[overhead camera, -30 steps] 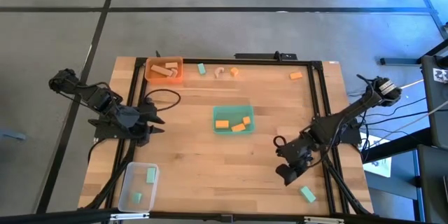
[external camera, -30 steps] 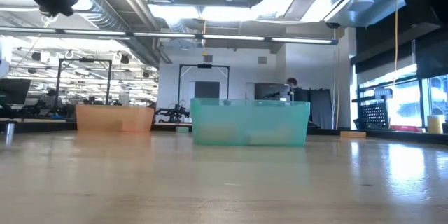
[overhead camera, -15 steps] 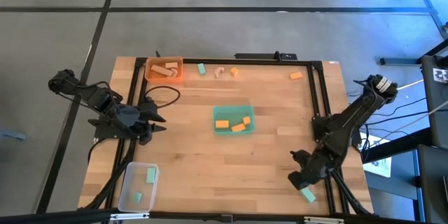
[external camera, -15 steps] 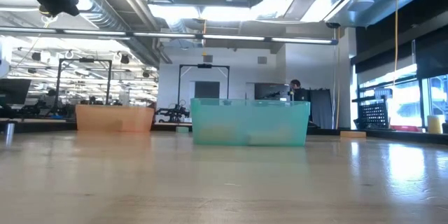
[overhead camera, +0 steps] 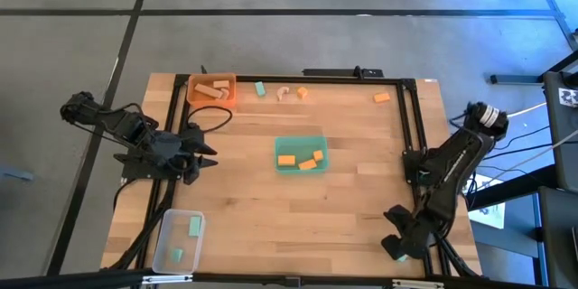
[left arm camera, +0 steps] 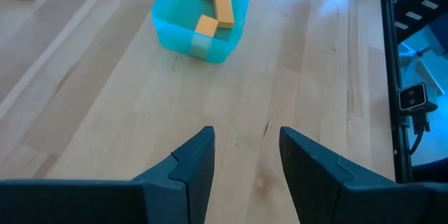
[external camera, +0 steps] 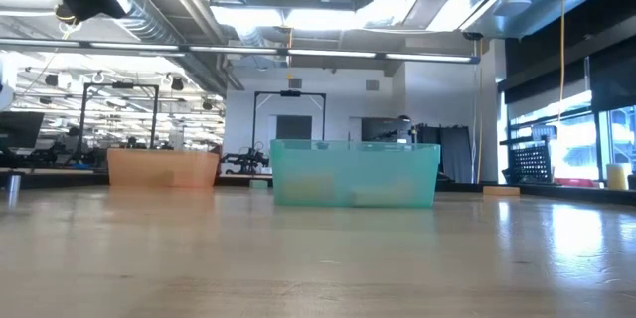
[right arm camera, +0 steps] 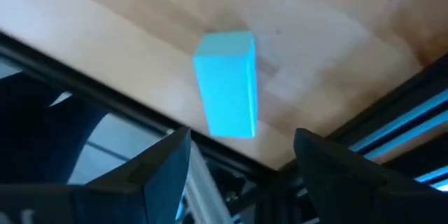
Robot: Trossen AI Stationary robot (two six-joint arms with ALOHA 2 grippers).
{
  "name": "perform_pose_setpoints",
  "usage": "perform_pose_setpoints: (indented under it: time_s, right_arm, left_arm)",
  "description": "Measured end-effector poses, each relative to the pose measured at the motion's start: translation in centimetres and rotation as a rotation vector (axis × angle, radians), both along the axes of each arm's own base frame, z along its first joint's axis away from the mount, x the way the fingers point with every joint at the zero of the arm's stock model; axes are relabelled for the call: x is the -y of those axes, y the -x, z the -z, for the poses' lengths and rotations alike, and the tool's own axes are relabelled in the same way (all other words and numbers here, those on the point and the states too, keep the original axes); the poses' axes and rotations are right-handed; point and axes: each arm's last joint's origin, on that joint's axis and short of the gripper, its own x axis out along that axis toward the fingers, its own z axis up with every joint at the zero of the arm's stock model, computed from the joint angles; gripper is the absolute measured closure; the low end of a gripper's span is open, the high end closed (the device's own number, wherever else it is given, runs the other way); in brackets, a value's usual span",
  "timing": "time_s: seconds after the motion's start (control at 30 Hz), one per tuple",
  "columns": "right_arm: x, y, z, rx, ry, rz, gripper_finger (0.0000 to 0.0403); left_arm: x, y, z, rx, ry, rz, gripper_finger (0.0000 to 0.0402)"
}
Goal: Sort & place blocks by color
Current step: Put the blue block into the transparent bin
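Observation:
A mint-green block (right arm camera: 227, 84) lies flat on the table at its near right corner, close to the black rail. My right gripper (right arm camera: 241, 154) hangs open just above it and tips steeply down; in the high view the gripper (overhead camera: 398, 246) covers nearly all of that block. My left gripper (overhead camera: 203, 155) waits open above the table's left side, facing the green tray (left arm camera: 203, 14). Loose blocks lie near the far edge: a green one (overhead camera: 260, 88), a pale wood one (overhead camera: 284, 93) and two orange ones (overhead camera: 302, 93) (overhead camera: 382, 97).
The orange tray (overhead camera: 211, 90) at the far left holds pale wood blocks. The green tray (overhead camera: 300, 154) in the middle holds orange blocks. The clear tray (overhead camera: 178, 239) at the near left holds two green blocks. Black frame rails (overhead camera: 417, 144) run along the table's sides.
My right gripper has swung from the table's right middle toward the near right corner. It has sunk, turned about and tipped more steeply down, and now hangs over the mint-green block. The block has not moved.

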Motion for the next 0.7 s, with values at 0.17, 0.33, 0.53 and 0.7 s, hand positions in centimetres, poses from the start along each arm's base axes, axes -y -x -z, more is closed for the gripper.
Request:
perform_pose_setpoints:
  time_s: [0.17, 0.33, 0.53, 0.7]
  right_arm:
    - [-0.3, -0.1, 0.9, -0.014, 0.02, -0.049, 0.0148]
    - [-0.5, -0.2, 1.5, -0.022, 0.042, -0.077, 0.0148]
    - [-0.5, -0.2, 2.0, -0.031, 0.068, -0.092, 0.0148]
    - [-0.5, -0.3, 2.1, -0.025, 0.073, -0.106, 0.0148]
  left_arm:
    - [0.0, 0.0, 0.0, 0.003, 0.002, 0.0, 0.025]
    - [0.1, -0.1, -0.2, 0.021, 0.009, 0.0, 0.025]
    - [0.1, -0.2, -0.2, 0.026, 0.011, 0.0, 0.025]
    - [0.1, -0.1, -0.2, 0.026, 0.011, 0.0, 0.025]
